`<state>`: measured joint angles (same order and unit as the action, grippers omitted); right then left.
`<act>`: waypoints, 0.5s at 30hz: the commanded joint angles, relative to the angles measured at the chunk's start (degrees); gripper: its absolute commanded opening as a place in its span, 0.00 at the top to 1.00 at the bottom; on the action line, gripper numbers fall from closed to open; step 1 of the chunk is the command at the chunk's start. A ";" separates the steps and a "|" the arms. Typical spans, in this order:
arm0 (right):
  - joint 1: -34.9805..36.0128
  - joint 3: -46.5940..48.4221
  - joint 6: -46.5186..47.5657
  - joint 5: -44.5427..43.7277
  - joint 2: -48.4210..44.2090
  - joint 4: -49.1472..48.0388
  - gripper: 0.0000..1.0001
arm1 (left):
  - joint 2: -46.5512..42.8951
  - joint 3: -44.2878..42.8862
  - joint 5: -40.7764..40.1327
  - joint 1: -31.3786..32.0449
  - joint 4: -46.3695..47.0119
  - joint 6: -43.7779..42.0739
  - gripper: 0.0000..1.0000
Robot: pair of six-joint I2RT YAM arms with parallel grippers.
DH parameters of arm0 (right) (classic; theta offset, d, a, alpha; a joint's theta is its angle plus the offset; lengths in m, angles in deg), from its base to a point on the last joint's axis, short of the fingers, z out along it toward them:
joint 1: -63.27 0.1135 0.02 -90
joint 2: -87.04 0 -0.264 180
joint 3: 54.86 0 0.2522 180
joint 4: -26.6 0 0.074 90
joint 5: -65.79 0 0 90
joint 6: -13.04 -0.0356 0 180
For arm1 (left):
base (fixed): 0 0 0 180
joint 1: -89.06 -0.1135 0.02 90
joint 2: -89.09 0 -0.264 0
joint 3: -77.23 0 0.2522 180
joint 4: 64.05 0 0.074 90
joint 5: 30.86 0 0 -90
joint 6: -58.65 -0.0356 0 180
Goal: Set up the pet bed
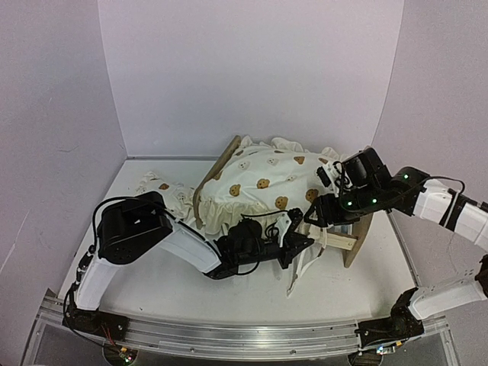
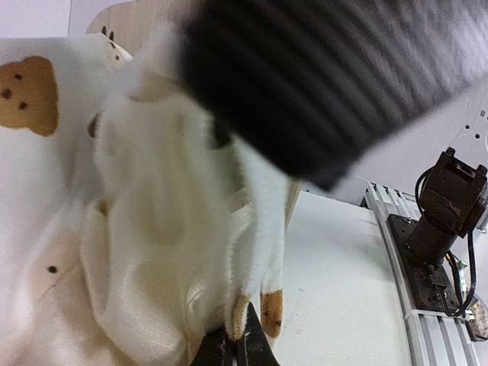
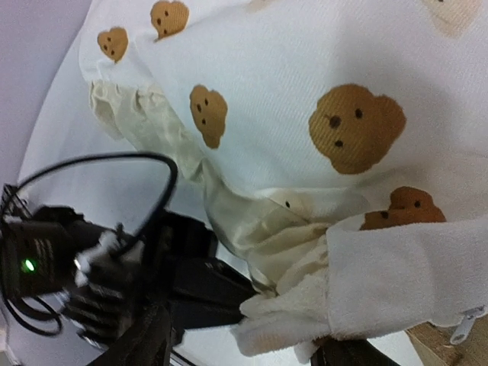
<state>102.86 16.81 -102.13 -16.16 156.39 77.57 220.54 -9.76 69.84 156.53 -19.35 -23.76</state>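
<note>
Our left gripper (image 2: 232, 347) is pinched closed on the cushion (image 1: 263, 179) edge; the right gripper (image 3: 248, 348) gapes wide around its corner. The bed (image 1: 357, 242) sits just beneath both. We fear uneven pulling could drag the cushion off or tip the bed.

No words, numbers or brand marks can be read in any of the views. The only printed marks are brown bear faces scattered over the cream cushion (image 1: 263, 183), and they carry no letters. In the right wrist view the largest bear face (image 3: 357, 126) sits toward 2 o'clock.
</note>
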 commanded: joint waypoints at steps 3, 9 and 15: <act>0.31 2.38 6.55 -3.48 -4.19 16.09 0.31 | -9.01 4.25 -1.99 -1.20 1.07 0.32 1.00; 0.31 -4.34 3.98 -2.68 -4.43 16.32 0.36 | -9.66 5.01 -2.61 -2.37 1.13 2.10 1.00; 1.32 -10.24 0.99 -4.12 -6.08 11.54 0.34 | -10.57 5.37 -3.30 -3.01 1.06 2.40 1.00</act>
<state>103.24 9.64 -98.76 -18.87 152.65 93.03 213.75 -4.63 67.83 154.12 -19.79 -22.21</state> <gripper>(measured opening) 0.637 0.022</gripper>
